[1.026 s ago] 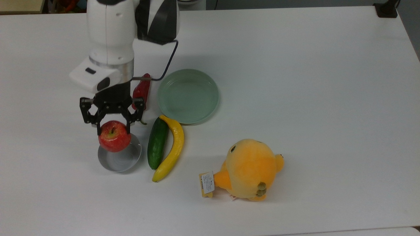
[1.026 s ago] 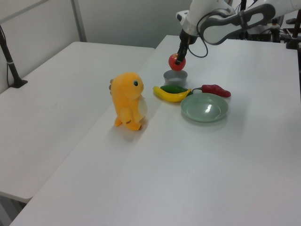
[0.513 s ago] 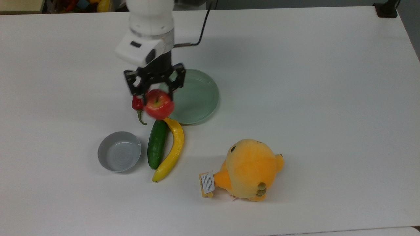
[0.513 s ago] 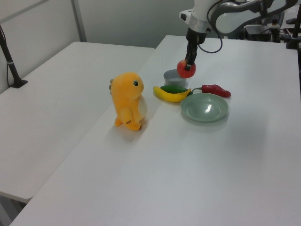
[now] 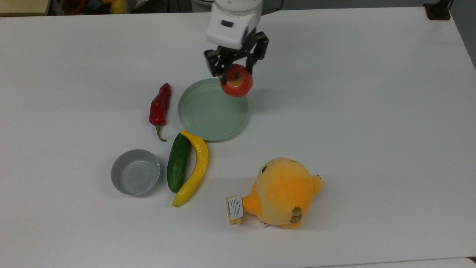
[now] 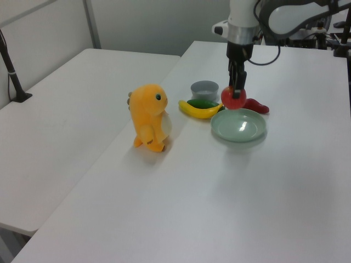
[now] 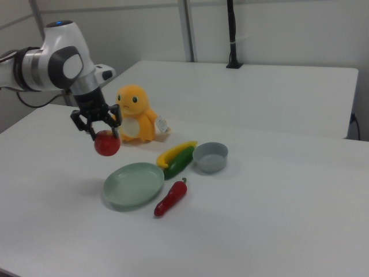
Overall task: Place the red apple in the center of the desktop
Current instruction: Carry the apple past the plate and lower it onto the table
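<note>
White desktop [image 5: 372,111]; gripper [image 5: 235,73] fingers clamped on the red apple [image 5: 237,85], held in the air over the green plate [image 5: 208,115] rim (stem dimple up, top view; right view shows clearance).

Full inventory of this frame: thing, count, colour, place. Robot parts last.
apple: 1, red, held in the air over the plate's rim
plate: 1, pale green, mid-table
chili: 1, red, top view's left of the plate
cucumber: 1, dark green, touching the banana
banana: 1, yellow, top view's right of the cucumber
bowl: 1, grey, top view's left of the cucumber
plush toy: 1, orange-yellow, upright, tag at its side
desktop: 1, white, under everything
second table: 1, white, left view's left
gripper: 1, black, shut on the apple
arm: 1, white and grey
</note>
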You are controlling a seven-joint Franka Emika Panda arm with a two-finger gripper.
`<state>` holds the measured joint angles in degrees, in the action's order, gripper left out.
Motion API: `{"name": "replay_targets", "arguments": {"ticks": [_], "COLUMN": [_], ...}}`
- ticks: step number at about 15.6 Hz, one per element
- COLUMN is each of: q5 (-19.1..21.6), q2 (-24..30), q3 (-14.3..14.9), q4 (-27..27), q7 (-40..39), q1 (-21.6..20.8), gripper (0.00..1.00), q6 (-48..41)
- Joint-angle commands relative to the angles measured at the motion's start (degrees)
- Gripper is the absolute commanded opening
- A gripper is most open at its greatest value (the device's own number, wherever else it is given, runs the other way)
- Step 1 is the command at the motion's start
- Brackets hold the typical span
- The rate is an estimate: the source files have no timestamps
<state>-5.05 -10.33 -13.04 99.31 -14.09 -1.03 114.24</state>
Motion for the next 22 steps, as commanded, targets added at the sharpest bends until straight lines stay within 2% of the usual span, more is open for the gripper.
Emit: {"name": "replay_targets", "arguments": {"ticks": [1, 3, 6, 8, 11, 13, 16, 17, 18, 19, 22], "q5": [0.92, 0.92, 0.57, -0.22, -0.31, -0.48, -4.95, -5.4, -5.41, -5.41, -5.41], "q2": [0.58, -0.03, -5.29, -6.71, -8.38, -10.4, -12.6, -12.52, -12.52, -12.52, -12.43], "q3": [0.3, 0.04, -2.24, -3.65, -4.01, -4.01, -4.01, -4.09, -4.09, -4.18, -5.67], "q4": [2.21, 2.21, 1.77, 1.5, 1.24, -1.04, -1.4, -1.31, -1.31, -1.31, -1.4], "q7": [0.99, 1.7, 2.31, 2.75, 2.84, 3.89, 7.84, 8.99, 9.34, 9.44, 9.17], "q1": [-3.53, -4.76, -5.65, -5.21, -5.03, -4.86, -4.68, -4.68, -4.68, -4.59, -3.19], "gripper": [0.25, 0.25, 0.26, 0.26, 0.26, 0.26, 0.28, 0.35, 0.57, 1.0, 1.0], "q6": [-1.22, -1.13, -0.34, -0.25, 2.29, 2.91, 5.36, 5.9, 5.9, 5.82, 5.38]}}
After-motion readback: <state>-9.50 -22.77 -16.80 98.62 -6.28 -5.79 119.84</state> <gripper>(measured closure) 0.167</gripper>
